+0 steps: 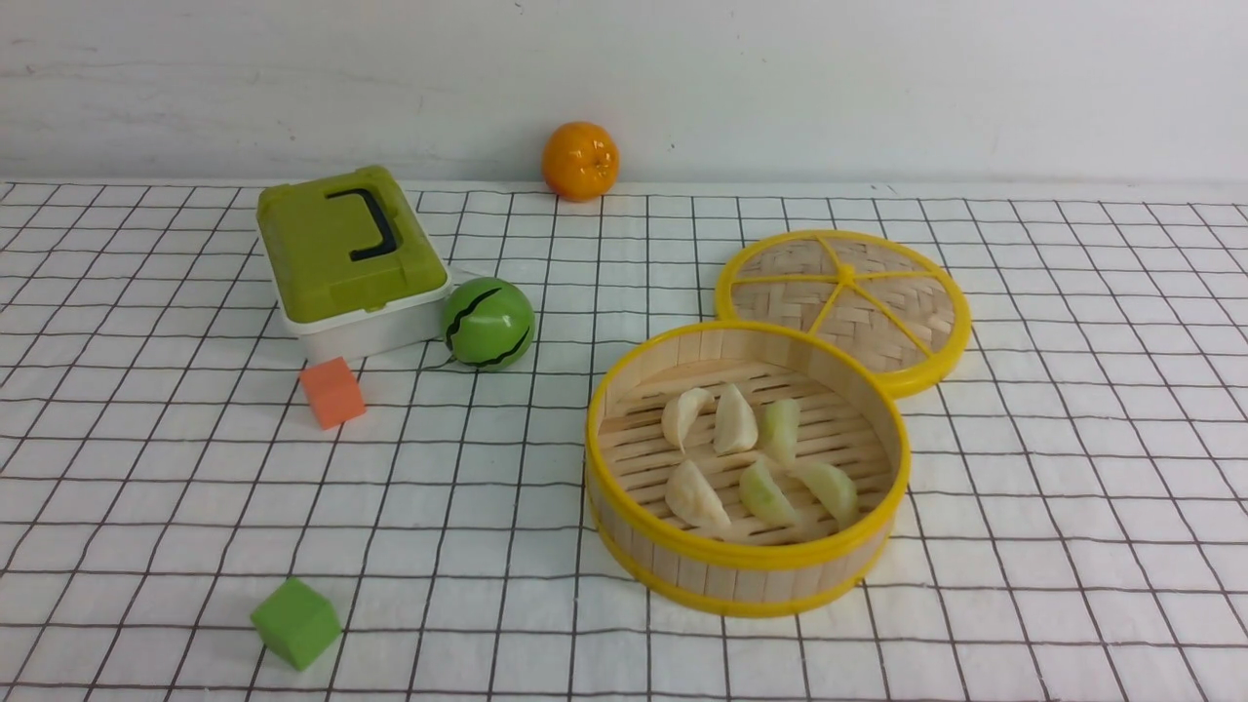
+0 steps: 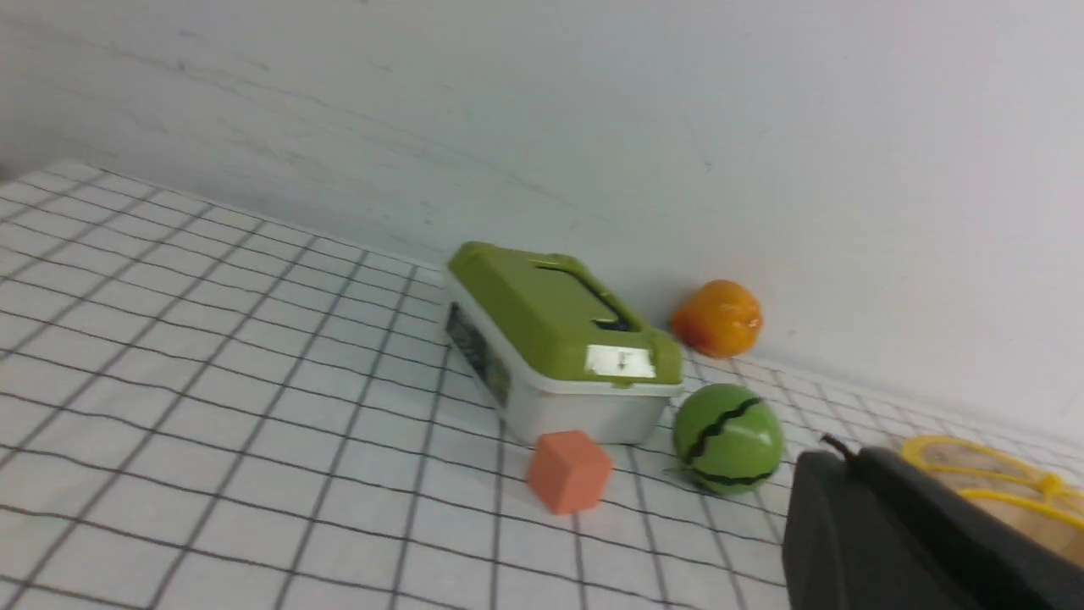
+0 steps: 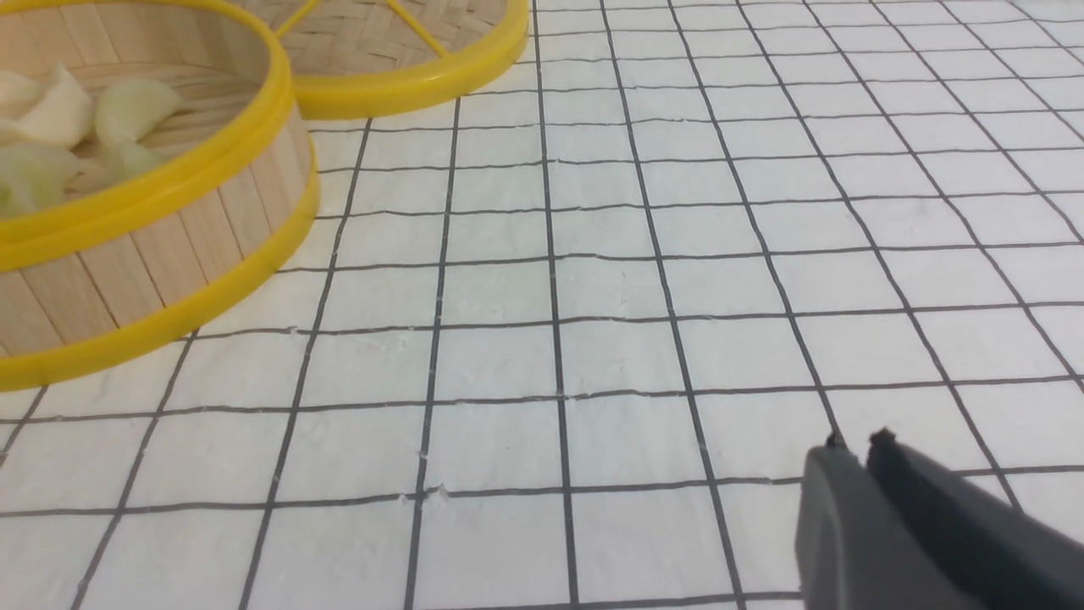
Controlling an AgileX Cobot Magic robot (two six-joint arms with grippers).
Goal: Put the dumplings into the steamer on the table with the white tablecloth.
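We see all six dumplings [image 1: 759,460] lying inside the steamer [image 1: 749,571], on its slatted floor: three creamy white, three pale green, in two loose rows. The steamer stands on the desk [image 1: 1072,546], which is covered by the white tablecloth [image 1: 146,487] with its black grid. The woven lid [image 1: 844,305] lies flat just behind the steamer, its yellow rim touching or nearly touching the steamer's rim.

Neither arm shows in the front view. In the left wrist view, the left end effector [image 2: 834,453] appears clenched: its dark fingers sit together with nothing between them. Just beyond its tip sits the green striped ball [image 2: 728,438]; the orange cube [image 2: 569,471] and the green-lidded box [image 2: 563,347] lie farther out to one side of it, and the orange fruit [image 2: 718,318] rests against the wall past the ball. A part of the lid's yellow rim peeks out behind the fingers.

In the right wrist view, the right end effector [image 3: 855,442] shows two dark fingertips almost together with a thin slit between them, grasping nothing. It hangs above bare cloth. The steamer is well apart from it, ahead and off to one side, with dumplings visible over its rim. The green cube [image 1: 295,622] sits alone on the near part of the cloth.
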